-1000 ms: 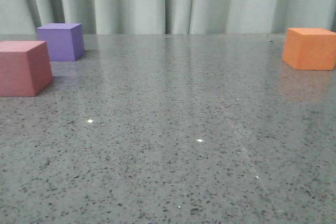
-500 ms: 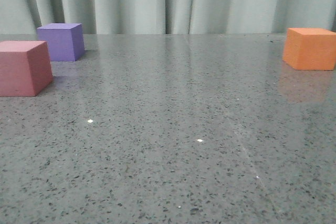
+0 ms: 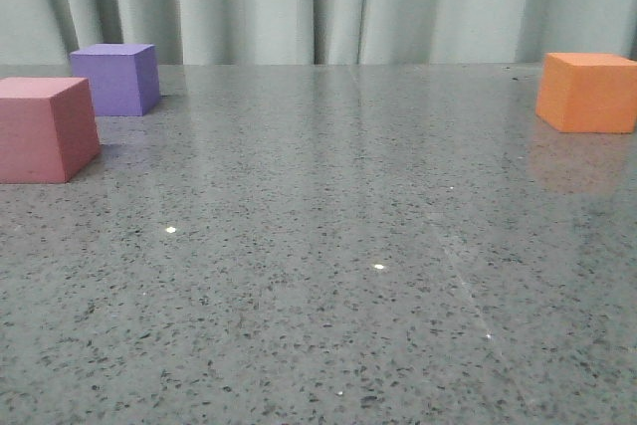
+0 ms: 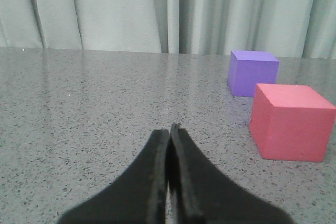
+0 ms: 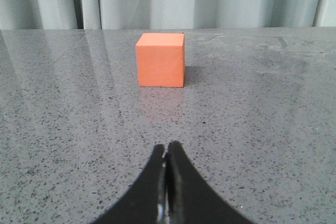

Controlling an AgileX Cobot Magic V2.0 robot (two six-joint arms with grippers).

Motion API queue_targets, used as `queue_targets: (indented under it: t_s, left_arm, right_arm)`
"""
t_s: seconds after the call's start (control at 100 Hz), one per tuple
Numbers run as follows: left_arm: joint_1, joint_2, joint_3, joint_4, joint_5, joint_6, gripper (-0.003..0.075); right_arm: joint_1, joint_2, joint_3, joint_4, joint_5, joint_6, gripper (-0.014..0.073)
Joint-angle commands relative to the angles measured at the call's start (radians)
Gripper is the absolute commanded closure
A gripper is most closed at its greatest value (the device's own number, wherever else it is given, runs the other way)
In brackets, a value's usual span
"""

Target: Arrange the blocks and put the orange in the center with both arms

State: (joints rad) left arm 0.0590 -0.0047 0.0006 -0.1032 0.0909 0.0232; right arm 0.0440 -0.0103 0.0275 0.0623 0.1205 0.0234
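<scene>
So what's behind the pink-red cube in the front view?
The purple cube stands behind the pink-red cube, farther back on the table, with a pleated curtain beyond. The purple cube's lower near corner is covered.

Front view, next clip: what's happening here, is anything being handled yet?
Nothing is being handled yet. The pink-red cube and purple cube sit near each other at the table's left, and the orange cube sits alone at the far right; the middle is bare. The left gripper and right gripper both have their fingers shut and hold nothing. The right one faces the orange cube, well short of it.
</scene>
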Motion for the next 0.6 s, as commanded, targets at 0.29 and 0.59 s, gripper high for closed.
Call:
queue_targets:
  t_s: [0.29, 0.59]
  left_arm:
    - [-0.002, -0.032, -0.002, -0.027, -0.071, -0.009, 0.074]
    - [-0.002, 0.016, -0.193, -0.035, 0.041, -0.01, 0.074]
  right_arm:
    - [-0.003, -0.021, -0.038, 0.004, -0.062, -0.006, 0.0715]
    - [-0.003, 0.091, -0.228, 0.007, 0.112, -0.006, 0.0714]
